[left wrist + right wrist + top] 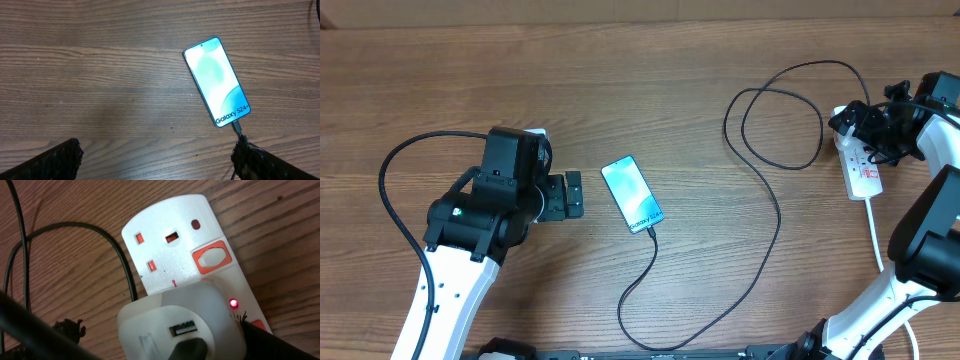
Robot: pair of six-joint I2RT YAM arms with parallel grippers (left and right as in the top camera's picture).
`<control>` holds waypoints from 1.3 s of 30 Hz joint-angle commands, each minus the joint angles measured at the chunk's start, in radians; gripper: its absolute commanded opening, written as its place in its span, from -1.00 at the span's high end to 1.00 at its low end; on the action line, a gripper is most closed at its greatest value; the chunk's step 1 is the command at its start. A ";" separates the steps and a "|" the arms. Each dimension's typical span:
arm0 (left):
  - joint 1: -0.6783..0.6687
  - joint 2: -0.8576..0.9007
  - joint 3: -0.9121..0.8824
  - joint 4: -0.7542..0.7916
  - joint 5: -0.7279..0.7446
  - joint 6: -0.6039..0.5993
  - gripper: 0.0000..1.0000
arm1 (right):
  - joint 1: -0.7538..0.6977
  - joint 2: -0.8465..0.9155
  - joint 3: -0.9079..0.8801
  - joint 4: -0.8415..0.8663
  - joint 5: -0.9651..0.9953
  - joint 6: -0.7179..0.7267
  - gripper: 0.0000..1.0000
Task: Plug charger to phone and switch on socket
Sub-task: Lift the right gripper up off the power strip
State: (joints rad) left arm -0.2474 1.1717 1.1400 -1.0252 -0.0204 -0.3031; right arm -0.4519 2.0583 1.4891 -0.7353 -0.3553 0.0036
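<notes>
The phone lies face up mid-table, its screen lit light blue. The charger, a thin black cable, has its connector tip in the phone's near end. It loops right toward the socket, a white power strip. My left gripper is open just left of the phone, fingers wide over bare wood. My right gripper hangs open over the socket's far end, its fingers on either side of a white USB adapter plugged into it. A small red light glows beside the adapter.
An orange-red rocker switch sits by the socket's unused outlet. The socket's white cord runs toward the table's front beside the right arm. Black cable loops lie left of the socket. The left arm's own black cable arcs at far left.
</notes>
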 commanded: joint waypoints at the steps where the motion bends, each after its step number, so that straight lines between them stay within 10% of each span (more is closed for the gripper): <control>1: 0.005 0.000 0.016 0.001 -0.013 0.019 -0.99 | 0.019 0.032 -0.042 -0.025 -0.095 0.026 -1.00; 39: 0.005 0.000 0.016 0.001 -0.013 0.019 -0.99 | 0.013 -0.438 0.001 -0.217 0.199 0.154 -1.00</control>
State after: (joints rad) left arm -0.2474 1.1717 1.1400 -1.0248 -0.0204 -0.3031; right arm -0.4442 1.7088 1.4902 -0.9447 -0.2268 0.1364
